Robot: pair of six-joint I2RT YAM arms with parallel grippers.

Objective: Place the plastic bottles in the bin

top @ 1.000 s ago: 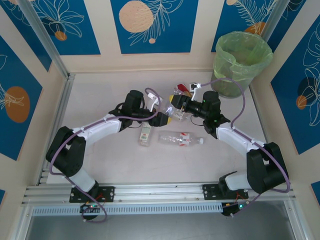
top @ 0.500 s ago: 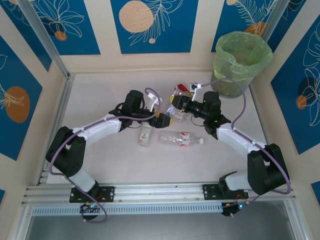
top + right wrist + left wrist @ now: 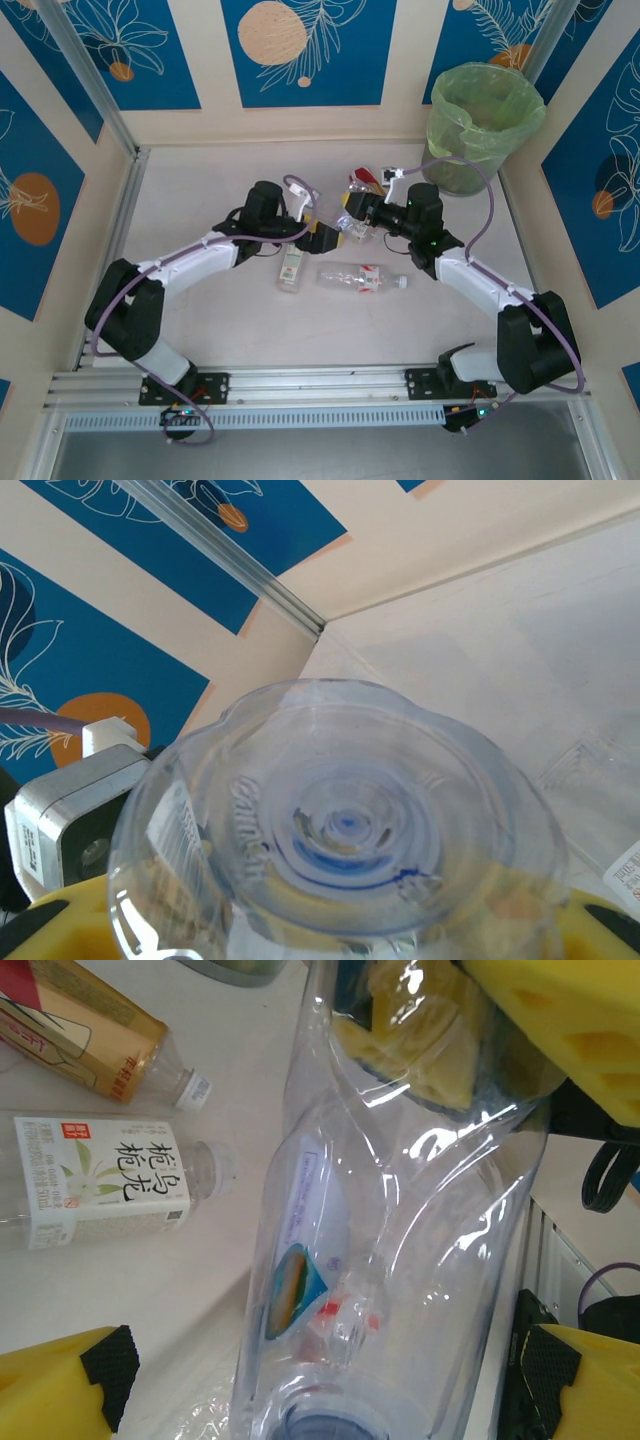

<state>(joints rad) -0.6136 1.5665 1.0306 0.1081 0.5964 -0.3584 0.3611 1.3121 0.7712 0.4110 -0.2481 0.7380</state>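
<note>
A handover, I judge: the right gripper (image 3: 352,215) clamps the clear bottle (image 3: 400,1260), the left gripper (image 3: 323,238) stands wide around it (other bottles (image 3: 362,278) lie nearby), so next comes carrying it to the bin (image 3: 452,155).

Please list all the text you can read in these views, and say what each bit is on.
"栀栀乌龙": on the white-label bottle, which lies on its side.
"Ganten", as far as I can tell: embossed on the clear bottle, on its base.
Too small or blurred to read: the amber bottle label, the clear bottle's side label, and the white label's fine print.
</note>
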